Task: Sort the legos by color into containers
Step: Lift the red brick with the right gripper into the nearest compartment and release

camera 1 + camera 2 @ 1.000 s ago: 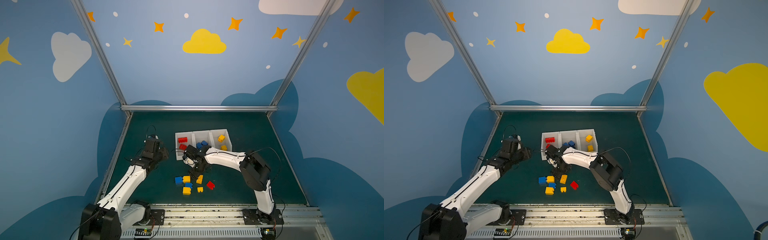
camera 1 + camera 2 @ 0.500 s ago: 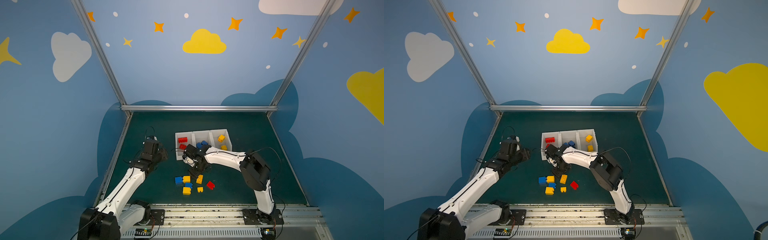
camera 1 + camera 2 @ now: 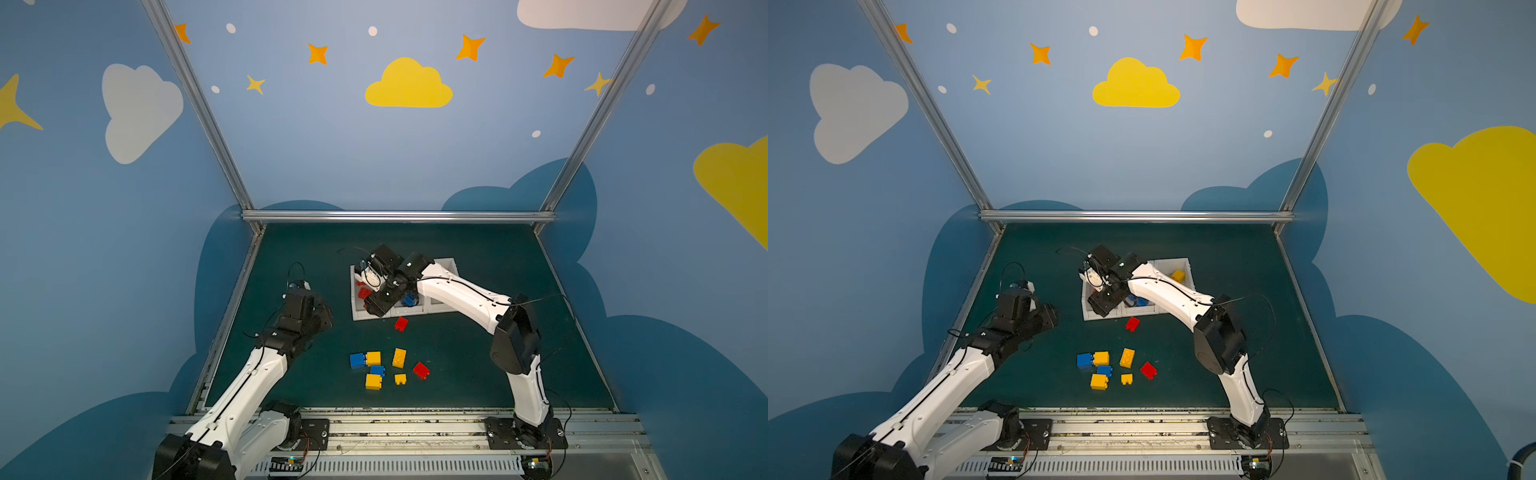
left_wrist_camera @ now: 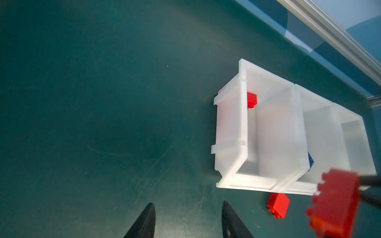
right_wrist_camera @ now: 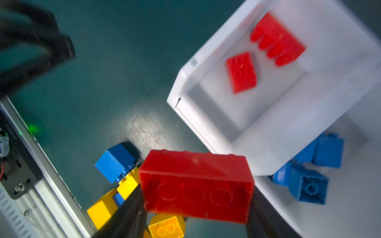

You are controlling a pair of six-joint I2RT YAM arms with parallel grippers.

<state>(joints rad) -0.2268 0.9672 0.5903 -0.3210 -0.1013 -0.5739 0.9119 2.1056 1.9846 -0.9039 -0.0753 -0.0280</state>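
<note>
Long red brick point(image 5: 195, 185) pinched by right gripper point(image 3: 379, 302), just short of red compartment point(image 5: 226, 115); to be carried fully over rim before release. Left gripper point(image 4: 188, 204) spread, empty.

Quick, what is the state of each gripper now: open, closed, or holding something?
Left gripper: open, nothing between its jaws.
Right gripper: closed on a long red brick.

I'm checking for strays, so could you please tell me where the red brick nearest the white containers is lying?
In both top views that red brick lies on the green mat near the middle, just in front of the white containers.
</note>
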